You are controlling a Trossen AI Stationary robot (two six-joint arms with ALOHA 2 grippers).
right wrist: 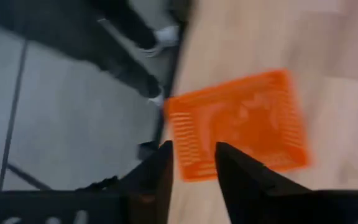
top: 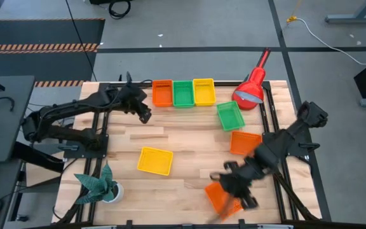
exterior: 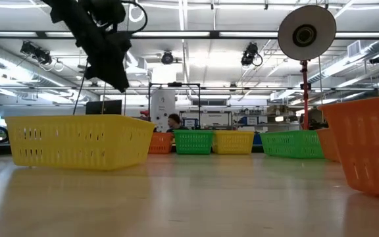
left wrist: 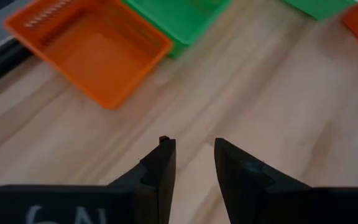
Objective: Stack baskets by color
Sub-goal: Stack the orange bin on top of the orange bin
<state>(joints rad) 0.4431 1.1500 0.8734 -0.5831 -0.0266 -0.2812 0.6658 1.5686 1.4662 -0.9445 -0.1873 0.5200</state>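
An orange basket (top: 162,93), a green basket (top: 183,93) and a yellow basket (top: 203,91) stand side by side at the table's far edge. A second green basket (top: 230,116) and another orange one (top: 245,142) lie right of the middle, and a yellow basket (top: 155,161) lies near the middle. A third orange basket (top: 221,200) (right wrist: 238,124) lies askew at the near edge, under my right gripper (top: 234,189) (right wrist: 191,165), which hovers open above it. My left gripper (top: 145,116) (left wrist: 194,155) hangs partly open over bare wood, close to the far orange basket (left wrist: 92,46).
A red cone-shaded lamp (top: 251,89) stands at the far right corner. A green paper plant in a white pot (top: 100,184) sits at the near left. Black rails (top: 269,121) run along the table's right side. Bare wood shows between the yellow basket and the far row.
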